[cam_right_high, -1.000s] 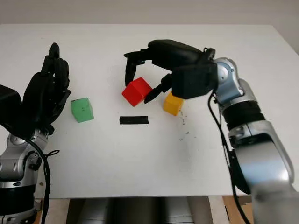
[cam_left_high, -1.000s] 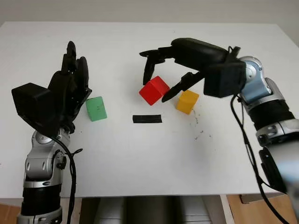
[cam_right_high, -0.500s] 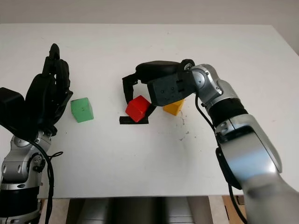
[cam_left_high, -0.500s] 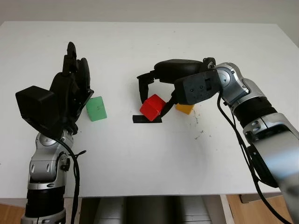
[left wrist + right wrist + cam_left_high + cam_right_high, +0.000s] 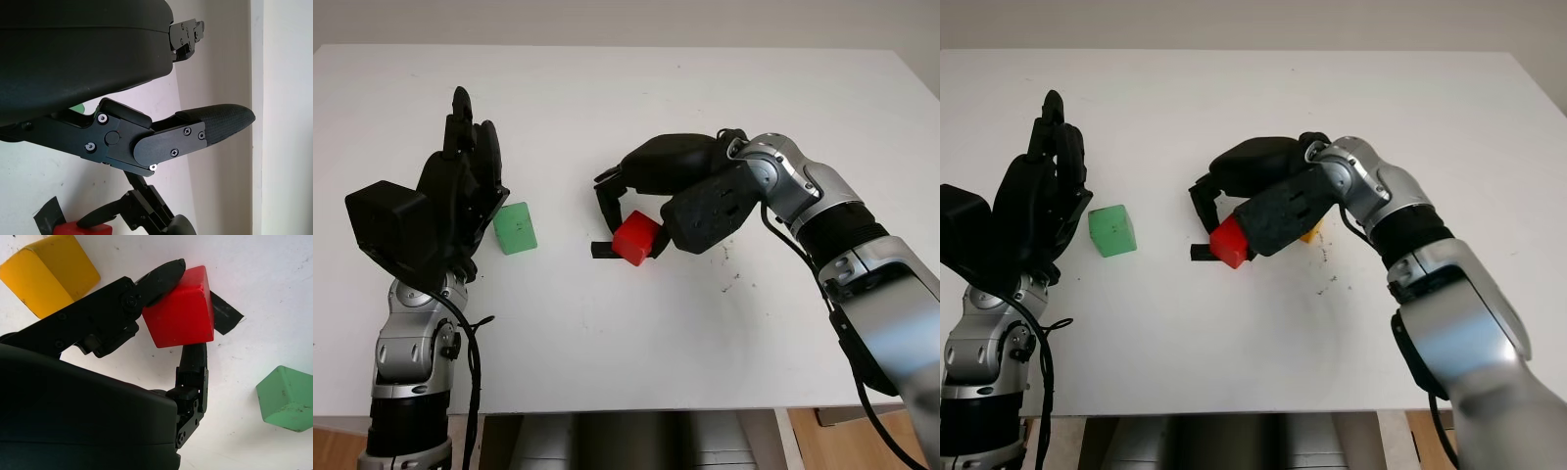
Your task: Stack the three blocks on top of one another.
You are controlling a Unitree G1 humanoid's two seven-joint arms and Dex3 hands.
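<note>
Over the last second I brought the right hand (image 5: 641, 220) down with the red block (image 5: 636, 238) held in its fingers (image 5: 164, 276). A second earlier they were already closed on the block; half a second earlier they were still holding its sides. At this moment one finger pressed one face and another the opposite face, as the right wrist view showed, so I had the block pinched. The block had also been carried towards me and now sat over the black tape mark (image 5: 602, 250) on the surface (image 5: 607, 108), covering most of it. I could not tell whether it was still clear of the surface.

The yellow block (image 5: 46, 274) lay just beside the hand, largely hidden behind the palm in the head views. The green block (image 5: 515, 227) sat well off towards my left, just beside the left hand (image 5: 460, 186), which hung open above the surface and held nothing; neither had shifted.

I judged this as the first pick secured, with no stacking done yet: all three blocks were apart. The tape mark looked like a likely base spot, but that was my guess.

There were no containers on the surface, so nothing to report inside any.
</note>
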